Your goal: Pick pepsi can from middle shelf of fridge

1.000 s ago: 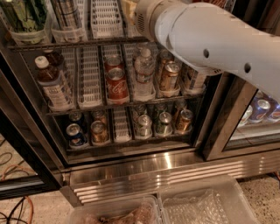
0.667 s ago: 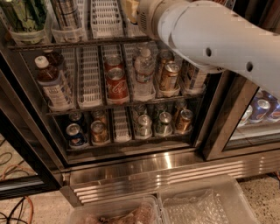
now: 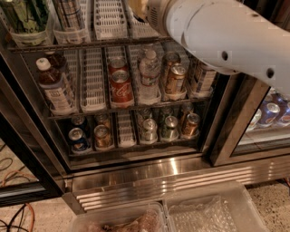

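The fridge [image 3: 181, 179] stands open in front of me. My white arm [image 3: 217, 36] comes in from the right, and its gripper [image 3: 137, 8] is at the top edge of the view, over the white slotted lanes [image 3: 108, 18] of the upper wire rack [image 3: 90, 44]. The arm covers the lanes behind it, and no dark blue can shows on that rack. One dark blue can with a round logo [image 3: 78, 139] stands at the left of the lowest rack, far below the gripper. More blue cans [image 3: 269, 113] sit behind the right glass door.
The rack below holds a labelled bottle [image 3: 54, 86], red Coca-Cola cans [image 3: 121, 86], a water bottle [image 3: 149, 77] and brown cans [image 3: 174, 79]. A dark door frame [image 3: 226, 122] stands at the right. Two clear bins [image 3: 208, 213] lie on the floor, with cables [image 3: 13, 213] at the left.
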`<state>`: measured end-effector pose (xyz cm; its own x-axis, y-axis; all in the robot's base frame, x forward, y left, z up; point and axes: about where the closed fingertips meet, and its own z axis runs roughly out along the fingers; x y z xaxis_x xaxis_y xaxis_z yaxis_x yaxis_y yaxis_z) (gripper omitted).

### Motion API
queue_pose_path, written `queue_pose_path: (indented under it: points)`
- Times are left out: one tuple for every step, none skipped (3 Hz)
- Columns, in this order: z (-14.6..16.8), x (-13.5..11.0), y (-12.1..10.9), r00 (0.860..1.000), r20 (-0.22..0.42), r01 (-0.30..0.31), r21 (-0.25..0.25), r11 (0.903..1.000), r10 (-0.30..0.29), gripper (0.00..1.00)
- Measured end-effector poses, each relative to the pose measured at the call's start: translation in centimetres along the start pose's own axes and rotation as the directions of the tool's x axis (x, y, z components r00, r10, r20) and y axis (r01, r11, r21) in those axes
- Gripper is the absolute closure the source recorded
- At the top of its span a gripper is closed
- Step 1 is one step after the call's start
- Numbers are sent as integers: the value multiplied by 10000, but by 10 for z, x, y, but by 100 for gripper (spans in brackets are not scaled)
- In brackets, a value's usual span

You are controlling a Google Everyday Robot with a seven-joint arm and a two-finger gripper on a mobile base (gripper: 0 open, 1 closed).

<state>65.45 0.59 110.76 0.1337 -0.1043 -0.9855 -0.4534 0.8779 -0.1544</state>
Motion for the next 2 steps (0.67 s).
queue_pose_path:
  points:
    - [-9,-11,-5,9996,253,135,158,9998,-139,100]
    - [-19,-20,-2,9990,359,256,109,9996,-260,100]
